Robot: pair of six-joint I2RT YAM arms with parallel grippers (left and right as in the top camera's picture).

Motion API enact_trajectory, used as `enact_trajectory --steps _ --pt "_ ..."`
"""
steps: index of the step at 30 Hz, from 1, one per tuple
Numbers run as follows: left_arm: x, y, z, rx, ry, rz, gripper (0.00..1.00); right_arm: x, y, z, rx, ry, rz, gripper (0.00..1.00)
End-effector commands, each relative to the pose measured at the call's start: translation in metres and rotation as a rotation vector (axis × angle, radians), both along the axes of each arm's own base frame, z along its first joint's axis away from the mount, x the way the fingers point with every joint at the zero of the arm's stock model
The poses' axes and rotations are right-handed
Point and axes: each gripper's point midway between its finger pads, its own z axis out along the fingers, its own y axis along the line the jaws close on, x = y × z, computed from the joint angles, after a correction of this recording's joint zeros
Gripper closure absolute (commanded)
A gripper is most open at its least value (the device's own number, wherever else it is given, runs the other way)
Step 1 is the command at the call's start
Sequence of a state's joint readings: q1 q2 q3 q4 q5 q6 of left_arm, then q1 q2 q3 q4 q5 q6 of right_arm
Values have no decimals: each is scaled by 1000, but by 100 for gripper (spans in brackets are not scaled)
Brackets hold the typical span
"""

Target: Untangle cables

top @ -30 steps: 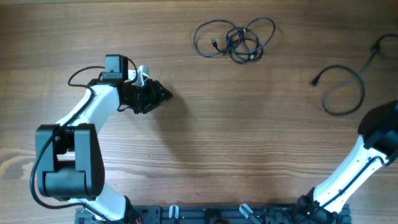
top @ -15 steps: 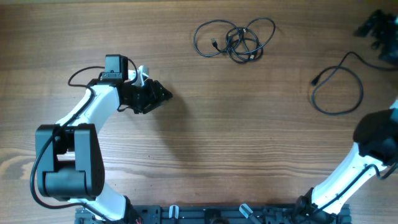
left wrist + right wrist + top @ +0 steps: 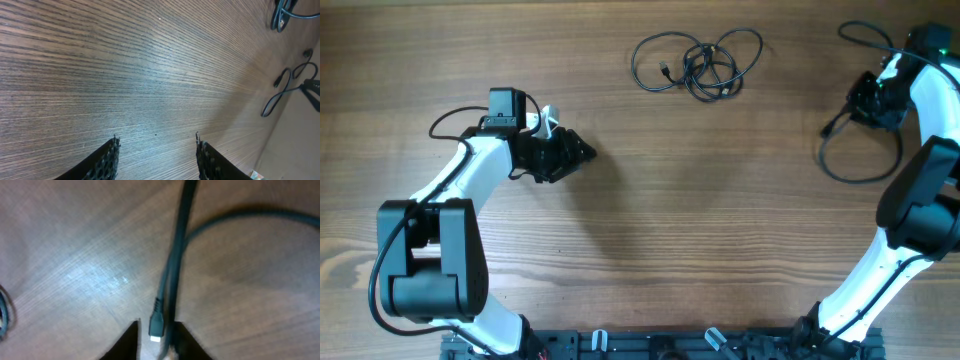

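Note:
A knotted bundle of thin black cables lies at the far middle of the table and shows small in the left wrist view. A separate black cable lies in a loop at the right. My right gripper sits at that loop's upper end. In the right wrist view its jaws stand narrow, with the cable and its plug between them. My left gripper stands open over bare wood, far from both cables.
The wooden table carries nothing else. A thicker black wire of the right arm arcs at the far right corner. The rack along the front edge holds both arm bases.
My right gripper has come in from the far right edge onto the loose cable, and its jaws have gone from wide to narrow. The cable's upper end shifted. The left arm has not moved.

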State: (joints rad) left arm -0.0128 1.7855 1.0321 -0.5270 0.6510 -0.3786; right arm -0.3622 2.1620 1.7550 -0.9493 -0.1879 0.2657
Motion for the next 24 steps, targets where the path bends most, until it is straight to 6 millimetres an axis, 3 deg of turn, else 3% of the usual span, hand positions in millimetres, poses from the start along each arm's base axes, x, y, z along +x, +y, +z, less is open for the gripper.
enact_trajectory --steps 1,3,5,7,8,10,13,14,16,19,21,24 --pt "6 1 8 27 -44 -12 48 8 -2 3 -11 -38 -1 80" --pt "6 1 8 27 -44 -12 48 10 -6 3 -38 -38 -5 83" --pt "6 1 8 27 -44 -12 48 11 -8 3 -52 -43 -3 93" --pt "6 1 8 27 -44 -12 48 11 -9 3 -57 -43 -2 95" --pt "6 1 8 26 -43 -12 48 10 -9 3 -57 -41 -1 87" --pt "6 1 8 26 -43 -12 48 8 -11 1 -72 -30 -6 58" --pt "6 1 8 26 -43 -12 48 6 -10 -9 -73 -28 -9 53" --pt "6 1 8 26 -43 -12 48 6 -9 -12 -67 -30 -14 56" --pt "6 0 8 26 -43 -12 48 6 -8 -15 -56 -34 -35 76" --pt "6 1 8 26 -43 -12 48 11 -10 -14 -62 -53 -35 77" --pt "6 1 8 26 -43 -12 48 15 -11 -12 -67 -70 -39 95" --pt "6 0 8 26 -43 -12 48 35 -24 15 -65 -161 -67 96"
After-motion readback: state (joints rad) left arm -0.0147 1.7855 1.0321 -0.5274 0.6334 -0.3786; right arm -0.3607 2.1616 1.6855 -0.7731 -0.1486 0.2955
